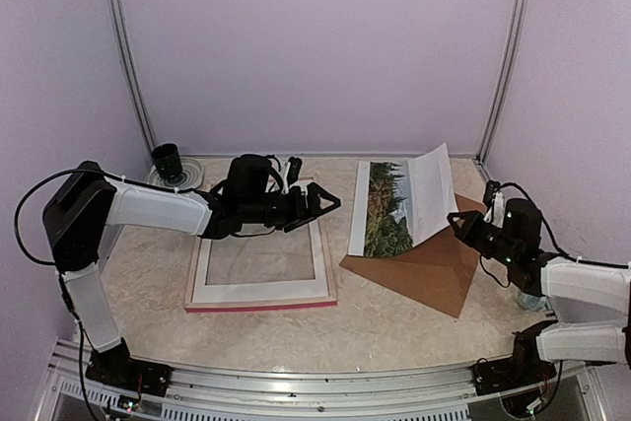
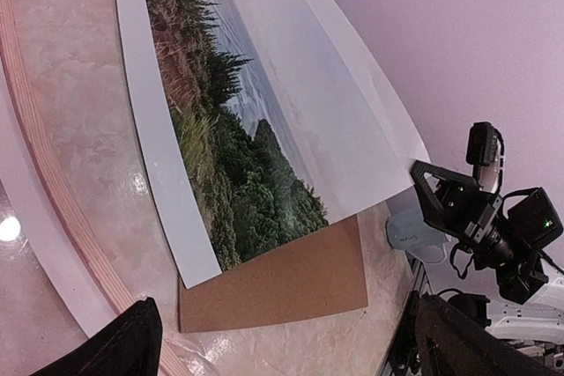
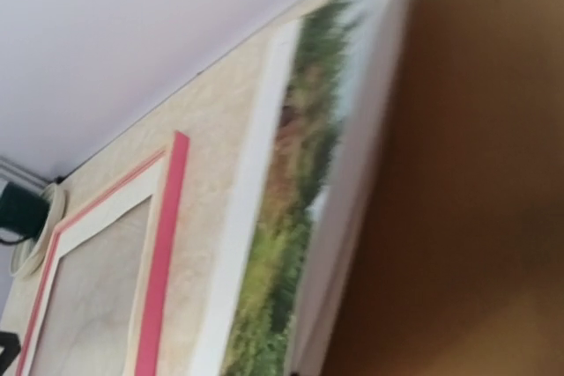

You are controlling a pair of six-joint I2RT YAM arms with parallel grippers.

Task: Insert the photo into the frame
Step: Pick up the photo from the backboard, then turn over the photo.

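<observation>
The frame [image 1: 261, 304] lies flat left of centre, with a pink-red edge [image 3: 163, 253] and a white mat border [image 1: 258, 290] inside it. My left gripper [image 1: 330, 202] hovers open over its far right corner; its dark fingertips [image 2: 123, 341] stand wide apart with nothing between them. The photo [image 1: 389, 209] lies to the right, overlapping the brown backing board [image 1: 424, 268]. The photo's [image 2: 238, 156] right half is lifted and creased. My right gripper [image 1: 458, 221] is shut on that raised right edge. Its fingers do not show in the right wrist view, where the photo [image 3: 291, 244] is blurred and edge-on.
A dark cup [image 1: 168, 160] stands on a clear dish at the back left corner. A pale blue mug [image 2: 410, 235] sits by the right arm. Purple walls close in the back and both sides. The backing board [image 2: 282, 283] reaches toward the right front.
</observation>
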